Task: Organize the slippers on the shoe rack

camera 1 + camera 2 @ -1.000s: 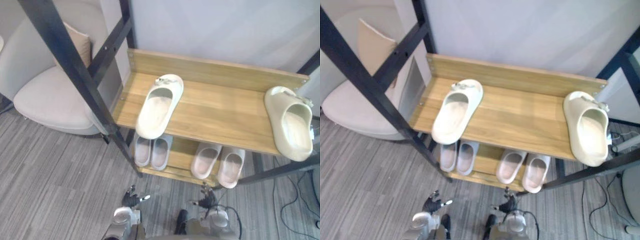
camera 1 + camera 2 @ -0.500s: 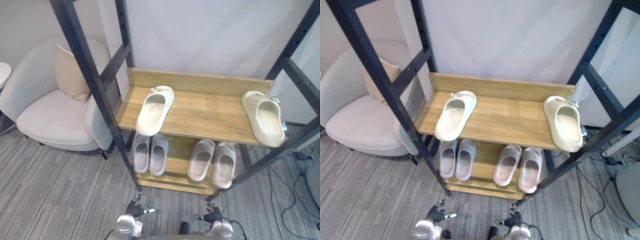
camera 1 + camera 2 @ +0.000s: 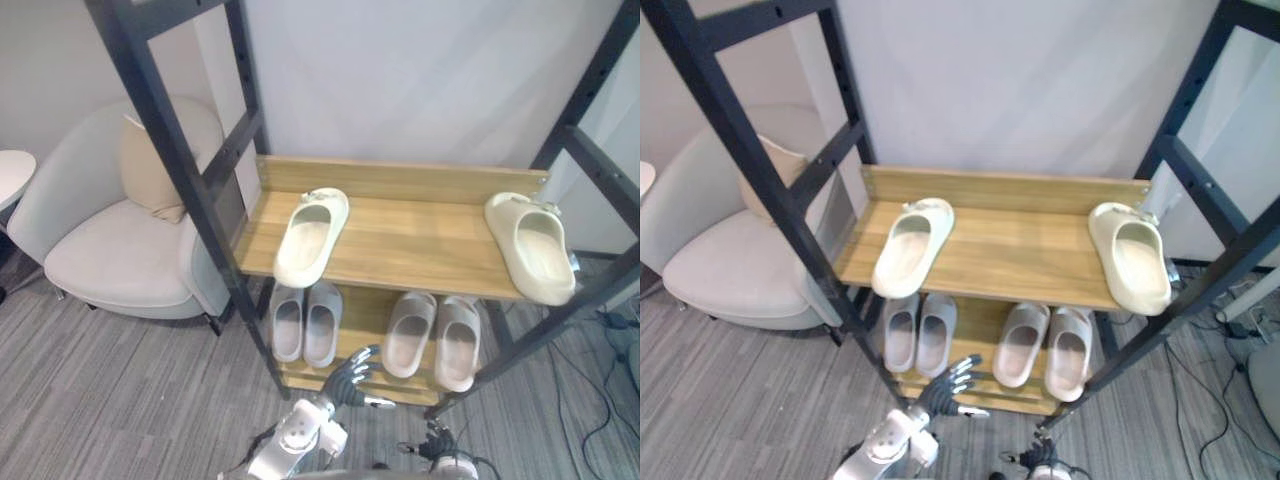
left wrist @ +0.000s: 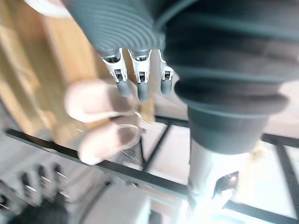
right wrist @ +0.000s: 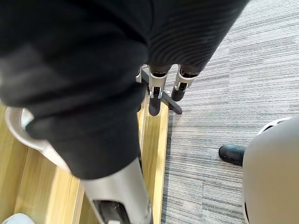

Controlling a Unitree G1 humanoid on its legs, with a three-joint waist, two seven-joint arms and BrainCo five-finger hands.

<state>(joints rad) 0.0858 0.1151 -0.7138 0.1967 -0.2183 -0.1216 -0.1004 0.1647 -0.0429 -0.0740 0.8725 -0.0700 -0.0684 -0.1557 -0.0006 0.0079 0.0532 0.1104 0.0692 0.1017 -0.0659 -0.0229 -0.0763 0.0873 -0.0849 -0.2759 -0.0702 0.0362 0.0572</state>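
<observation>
Shoe rack (image 3: 248,80) of black metal posts and wooden shelves in the middle of the frame, against a white wall. On the upper shelf (image 3: 420,235), two cream slippers, well apart. Left cream slipper (image 3: 310,238) near the shelf's left end, strap end toward the back board, slightly turned, near end reaching the front edge. Right cream slipper (image 3: 532,248) at the far right end, lying the same way, near end also at the front edge.

On the lower shelf (image 3: 365,308), two pairs side by side, partly hidden under the upper shelf. Grey pair (image 3: 305,322) below the left cream slipper, pink pair (image 3: 435,338) to the right of it, with bare wood between the pairs.

Left hand (image 3: 345,378) in the lower middle of the frame, up in front of the lower shelf. Fingers (image 4: 143,88) straight and spread, holding nothing. In the left wrist view, dark tips pointing toward the pink pair, apart from it.

Right hand (image 5: 179,88) low at the bottom edge of the eye views, right of the left hand. Fingers loose and nearly straight, nothing in them, with the rack's wooden edge and grey carpet (image 5: 243,70) past them.

Pale armchair (image 3: 110,255) with a beige cushion (image 3: 148,170) at the left of the frame, just beside the rack. Edge of a white round side table (image 3: 12,172) at the far left.
</observation>
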